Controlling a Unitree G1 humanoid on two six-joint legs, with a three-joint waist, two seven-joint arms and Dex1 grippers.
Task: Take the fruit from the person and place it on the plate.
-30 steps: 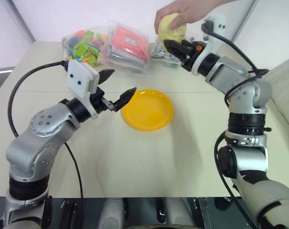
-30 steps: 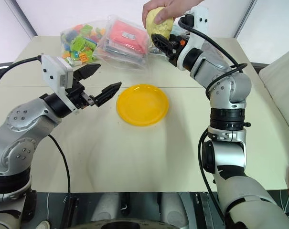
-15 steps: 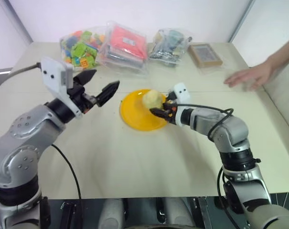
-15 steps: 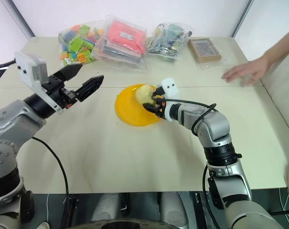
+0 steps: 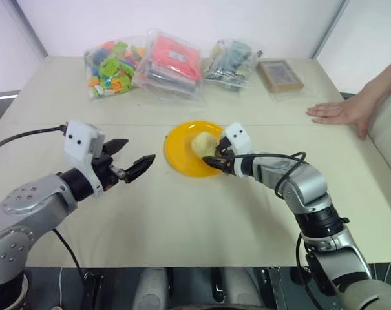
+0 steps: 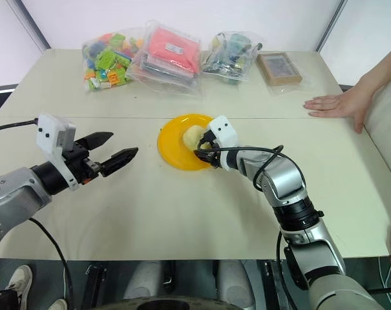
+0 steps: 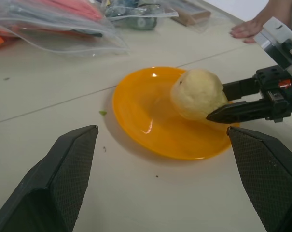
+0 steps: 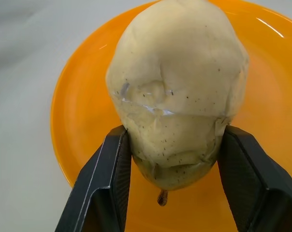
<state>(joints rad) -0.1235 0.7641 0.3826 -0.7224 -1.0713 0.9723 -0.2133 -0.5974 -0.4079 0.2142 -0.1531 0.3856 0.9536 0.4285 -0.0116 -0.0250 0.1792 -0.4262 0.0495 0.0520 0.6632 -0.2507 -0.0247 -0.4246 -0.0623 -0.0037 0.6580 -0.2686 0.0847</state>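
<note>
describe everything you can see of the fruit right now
The fruit is pale yellow, roundish-oval, with a bumpy, speckled skin and a small dark stem end facing the right wrist camera. It looks whole, apart from a glossy scuffed patch on its side. It sits on the yellow plate, toward the plate's right side, and is much smaller than it. The right claw straddles it, one black finger along each flank, touching or nearly touching the skin. Nothing else touches it.

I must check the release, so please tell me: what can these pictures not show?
- Whether the right pincer presses the fruit or has let go: its fingers hide the contact.
- The underside of the fruit on the plate: hidden by the fruit.
- The person beyond the hand: cut by the edge.
</note>
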